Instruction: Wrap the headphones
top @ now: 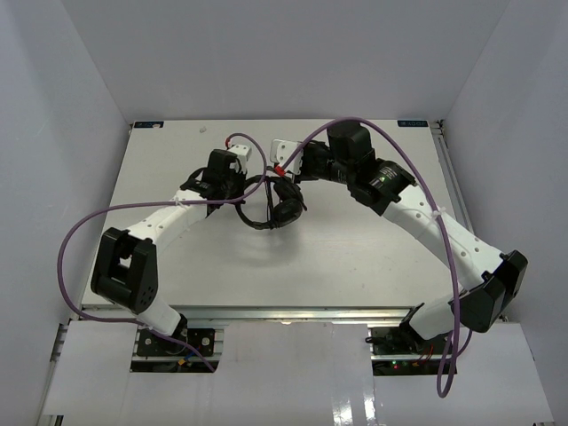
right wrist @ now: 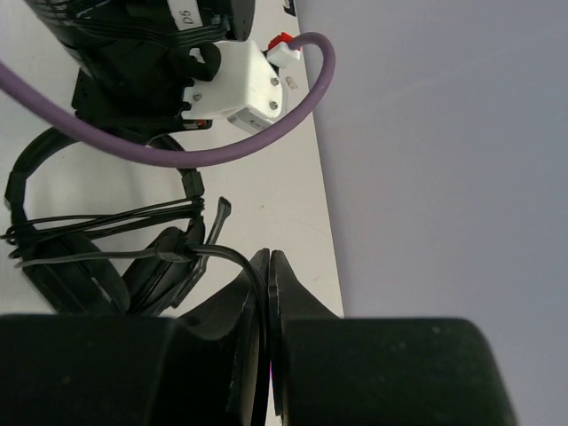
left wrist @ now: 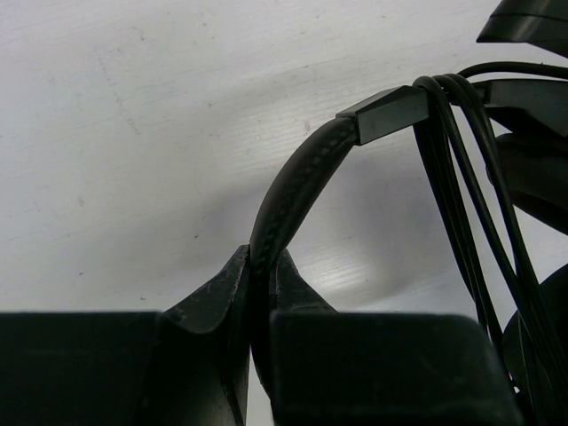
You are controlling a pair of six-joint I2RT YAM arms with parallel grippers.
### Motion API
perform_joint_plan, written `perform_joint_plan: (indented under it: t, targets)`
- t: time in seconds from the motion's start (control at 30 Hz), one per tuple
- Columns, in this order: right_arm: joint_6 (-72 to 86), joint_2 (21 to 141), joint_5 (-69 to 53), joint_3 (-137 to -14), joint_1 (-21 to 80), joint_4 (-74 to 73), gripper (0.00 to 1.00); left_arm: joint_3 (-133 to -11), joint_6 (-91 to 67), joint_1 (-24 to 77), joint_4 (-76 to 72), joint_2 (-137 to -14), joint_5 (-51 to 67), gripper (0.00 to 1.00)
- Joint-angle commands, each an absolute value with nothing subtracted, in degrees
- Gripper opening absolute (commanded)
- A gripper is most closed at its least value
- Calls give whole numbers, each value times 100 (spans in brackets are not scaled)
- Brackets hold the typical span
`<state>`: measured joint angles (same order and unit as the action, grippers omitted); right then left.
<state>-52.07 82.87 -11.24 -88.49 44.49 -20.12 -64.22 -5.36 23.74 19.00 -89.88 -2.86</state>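
The black headphones point(top: 277, 207) hang above mid-table between my two arms. My left gripper point(top: 241, 185) is shut on their padded headband point(left wrist: 297, 182), pinched between the fingertips in the left wrist view point(left wrist: 264, 259). Several loops of the thin black cord point(left wrist: 448, 133) hang over the headband next to its slider, and an earcup point(left wrist: 543, 342) shows at the right edge. My right gripper point(top: 291, 173) is shut on the cord point(right wrist: 224, 253), which runs from the earcups point(right wrist: 84, 275) into the closed fingertips point(right wrist: 269, 259). The plug is not visible.
Thick purple arm cables point(top: 84, 222) arch over both arms point(top: 417, 173), and one crosses the right wrist view point(right wrist: 177, 155). White enclosure walls point(top: 497, 80) surround the table. The table's edge point(right wrist: 324, 248) and a wall lie close beside my right gripper.
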Motion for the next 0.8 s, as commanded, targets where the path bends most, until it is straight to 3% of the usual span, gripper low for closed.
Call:
perform_joint_plan:
  t: [0.0,0.77]
  targets:
    - [-5217,8311,-700,-9193,4442,-1350,8,-6362,-606,2687,1521,-8938,146,0]
    - [-4564,8655,-1319,-8233,3555,-538,8,-5881,-276,3518,1191,-7633,1228,0]
